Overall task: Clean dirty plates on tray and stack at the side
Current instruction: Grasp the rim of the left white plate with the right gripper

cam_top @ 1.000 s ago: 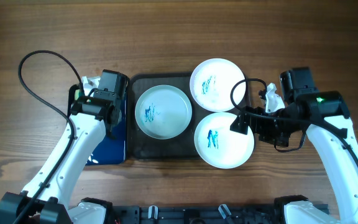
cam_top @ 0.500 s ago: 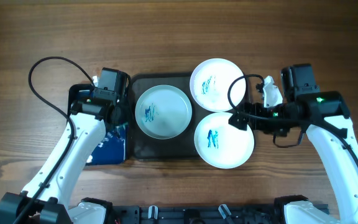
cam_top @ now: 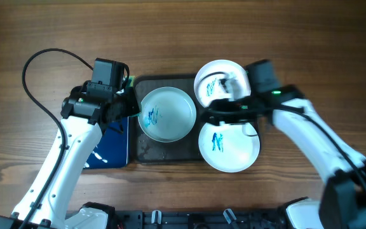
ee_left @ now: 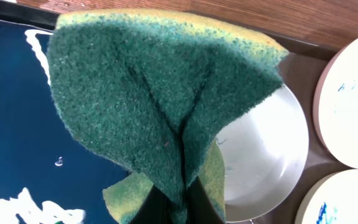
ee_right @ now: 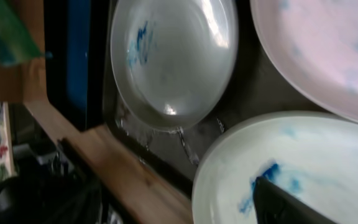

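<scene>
Overhead, my left gripper (cam_top: 123, 104) is clamped on a green cloth (ee_left: 160, 106), held above the line where the blue tray (cam_top: 110, 145) meets the grey tray (cam_top: 164, 152). The left plate (cam_top: 167, 114) sits in the grey tray, with a blue scribble on it. The far plate (cam_top: 213, 77) and near plate (cam_top: 229, 145), both scribbled, lie at its right end, almost touching. My right gripper (cam_top: 212, 110) hangs over the gap between those two. Its jaws are open.
</scene>
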Tool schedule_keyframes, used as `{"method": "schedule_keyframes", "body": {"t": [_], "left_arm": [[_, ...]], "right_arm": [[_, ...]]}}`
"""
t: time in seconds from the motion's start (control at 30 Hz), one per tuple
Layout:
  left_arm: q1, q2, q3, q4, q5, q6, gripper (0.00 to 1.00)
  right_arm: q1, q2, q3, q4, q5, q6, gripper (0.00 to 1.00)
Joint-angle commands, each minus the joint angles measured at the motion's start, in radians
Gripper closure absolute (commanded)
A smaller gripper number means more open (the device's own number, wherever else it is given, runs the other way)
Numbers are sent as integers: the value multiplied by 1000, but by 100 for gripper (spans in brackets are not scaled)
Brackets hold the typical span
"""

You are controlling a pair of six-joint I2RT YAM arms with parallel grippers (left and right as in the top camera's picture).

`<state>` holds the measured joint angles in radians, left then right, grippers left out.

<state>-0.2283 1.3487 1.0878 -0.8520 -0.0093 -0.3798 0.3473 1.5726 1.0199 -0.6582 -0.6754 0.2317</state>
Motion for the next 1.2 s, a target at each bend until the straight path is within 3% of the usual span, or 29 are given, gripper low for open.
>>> {"method": "schedule_keyframes", "body": {"t": [0.0, 0.13, 0.43, 0.5, 0.6, 0.73, 0.93, 1.17], "left_arm": [[-5, -17, 26, 4, 39, 9, 96], [-5, -17, 26, 7, 77, 10, 96], [-5, -14, 26, 11, 76, 10, 96], [-5, -14, 26, 11, 76, 10, 96], [-5, -13, 25, 10, 76, 10, 96], [-5, -13, 25, 10, 77, 10, 96], [-5, -2, 25, 11, 99, 10, 96], [-5, 23, 25, 15, 106, 10, 96]], "right_arm": [[109, 82, -5, 135, -8, 164, 23], [138, 161, -5, 218, 59, 301, 23], [135, 232, -5, 292, 181, 374, 24], [135, 232, -5, 288, 231, 411, 27], [136, 233, -5, 272, 320, 460, 47], [137, 241, -6, 272, 324, 459, 47], [140, 283, -6, 280, 322, 486, 59], [150, 320, -6, 325, 279, 483, 59]]}}
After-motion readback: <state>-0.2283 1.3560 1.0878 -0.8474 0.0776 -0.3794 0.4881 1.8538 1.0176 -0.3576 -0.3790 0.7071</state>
